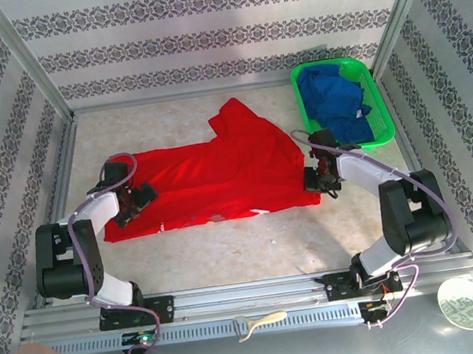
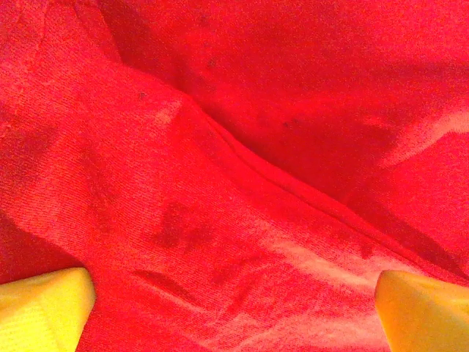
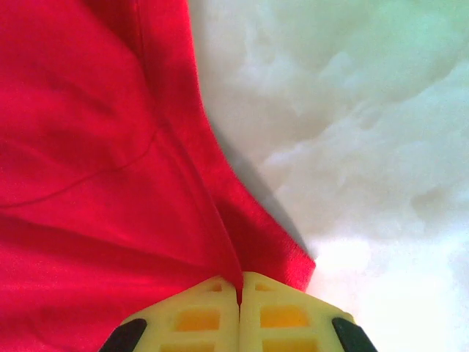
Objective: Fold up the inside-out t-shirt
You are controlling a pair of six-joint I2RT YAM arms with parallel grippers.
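Observation:
The inside-out t-shirt (image 1: 215,179) is bright red and lies spread across the middle of the table, one sleeve pointing toward the back. My left gripper (image 1: 136,200) hovers over its left end, open, with both yellow fingertips (image 2: 44,308) wide apart above wrinkled red cloth (image 2: 234,183). At the shirt's right edge my right gripper (image 1: 321,179) is shut, its yellow fingers (image 3: 201,315) pinching a fold of the red fabric (image 3: 102,161) at the neckline.
A green basket (image 1: 383,129) holding a blue garment (image 1: 340,104) stands at the back right, close behind the right arm. Bare pale tabletop (image 3: 352,132) lies right of the shirt and in front of it. Patterned walls enclose the work area.

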